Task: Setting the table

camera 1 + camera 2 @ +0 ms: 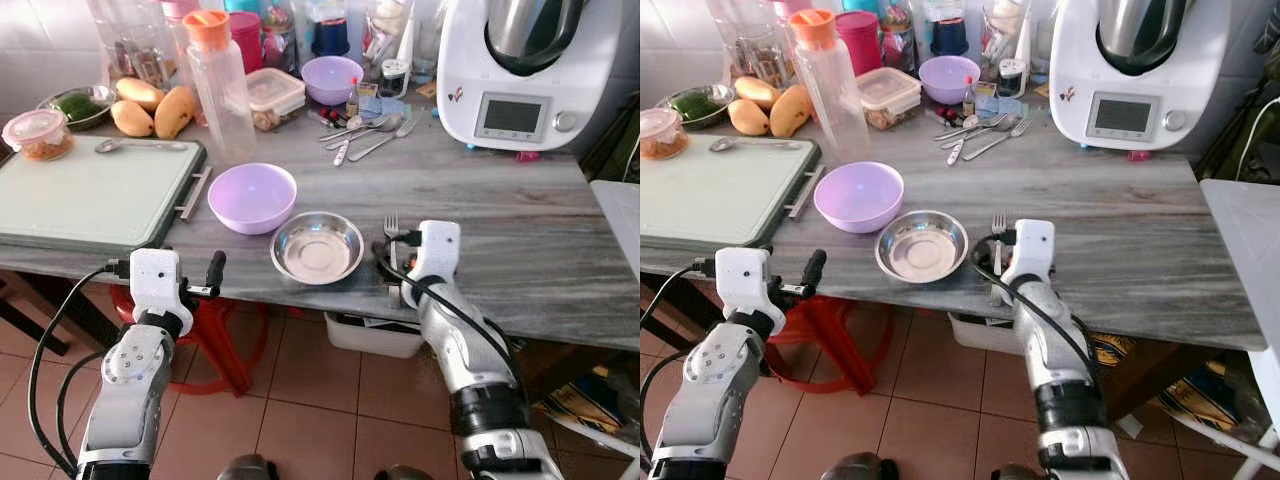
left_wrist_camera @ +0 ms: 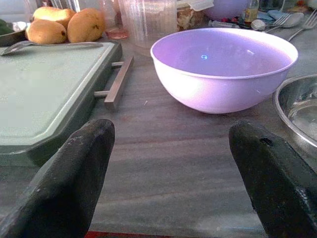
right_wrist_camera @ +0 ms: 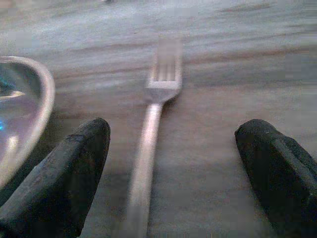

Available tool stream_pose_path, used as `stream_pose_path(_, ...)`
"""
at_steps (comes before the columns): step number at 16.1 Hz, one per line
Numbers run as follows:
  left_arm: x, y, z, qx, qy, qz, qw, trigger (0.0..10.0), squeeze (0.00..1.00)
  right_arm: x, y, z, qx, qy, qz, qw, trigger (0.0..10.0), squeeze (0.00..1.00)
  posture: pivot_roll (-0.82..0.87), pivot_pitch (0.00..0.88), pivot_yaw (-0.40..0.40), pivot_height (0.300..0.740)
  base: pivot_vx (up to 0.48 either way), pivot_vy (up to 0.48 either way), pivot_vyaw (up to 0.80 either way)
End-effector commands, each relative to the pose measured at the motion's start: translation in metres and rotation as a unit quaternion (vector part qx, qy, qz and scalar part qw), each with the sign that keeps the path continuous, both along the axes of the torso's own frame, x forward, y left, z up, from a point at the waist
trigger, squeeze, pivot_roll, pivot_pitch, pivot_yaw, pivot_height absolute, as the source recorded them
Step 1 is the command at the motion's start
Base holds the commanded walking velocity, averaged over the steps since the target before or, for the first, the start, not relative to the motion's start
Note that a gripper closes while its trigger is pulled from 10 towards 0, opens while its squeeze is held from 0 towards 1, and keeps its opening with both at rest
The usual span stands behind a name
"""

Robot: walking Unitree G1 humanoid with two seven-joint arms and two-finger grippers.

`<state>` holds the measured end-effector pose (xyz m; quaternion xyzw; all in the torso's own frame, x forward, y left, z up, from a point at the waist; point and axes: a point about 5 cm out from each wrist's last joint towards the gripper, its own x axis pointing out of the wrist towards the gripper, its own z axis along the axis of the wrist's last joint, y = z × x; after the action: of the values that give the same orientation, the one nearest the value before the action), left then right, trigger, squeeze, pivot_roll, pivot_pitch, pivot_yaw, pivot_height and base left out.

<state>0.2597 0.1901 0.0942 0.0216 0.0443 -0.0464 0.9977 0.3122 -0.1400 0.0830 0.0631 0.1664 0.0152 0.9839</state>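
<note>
Both grippers are being held wide open at the grey marbled table's near edge: the right gripper is straddling a silver metal fork beside the round steel dish; the left gripper is facing the lilac plastic bowl.

arms: silver, black cables | wrists: white housings | left gripper: black fingers

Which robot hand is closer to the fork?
Right. The right gripper is open around the fork on the table, a finger on each side of its handle. The left gripper is open at the table's near edge, facing the purple bowl beside the steel bowl.
</note>
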Motion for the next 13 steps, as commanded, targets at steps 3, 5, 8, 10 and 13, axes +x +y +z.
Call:
stream_pose_path(3,0.002,-0.001,-0.001,-0.002,-0.001,0.001,1.0,10.0,0.0,-0.006,-0.011,0.0,-0.016,-0.002,-0.025,1.0,10.0,1.0,0.01,0.0,0.057,0.74,0.0,0.0,0.0)
stream_pose_path(5,0.002,-0.002,0.0,-0.004,-0.003,0.0,1.0,10.0,0.0,-0.015,-0.017,0.002,-0.022,-0.008,-0.038,0.999,10.0,1.0,0.01,0.0,0.055,0.74,0.0,0.0,0.0)
stream_pose_path(8,0.002,-0.003,-0.001,-0.005,-0.004,-0.001,1.0,10.0,0.0,-0.035,-0.025,0.001,-0.056,-0.03,-0.031,0.997,10.0,1.0,0.0,0.0,0.055,0.74,0.0,0.0,0.0)
stream_pose_path(10,0.003,-0.004,-0.001,-0.007,-0.004,-0.003,1.0,10.0,0.0,-0.045,-0.025,0.001,-0.062,-0.049,-0.023,0.997,10.0,1.0,-0.01,0.0,0.058,0.74,0.0,0.0,0.0)
stream_pose_path(13,0.006,-0.009,-0.001,-0.009,-0.009,-0.008,1.0,10.0,0.0,-0.047,-0.02,0.0,-0.063,-0.066,-0.015,0.996,10.0,1.0,-0.01,0.0,0.057,0.74,0.0,0.0,0.0)
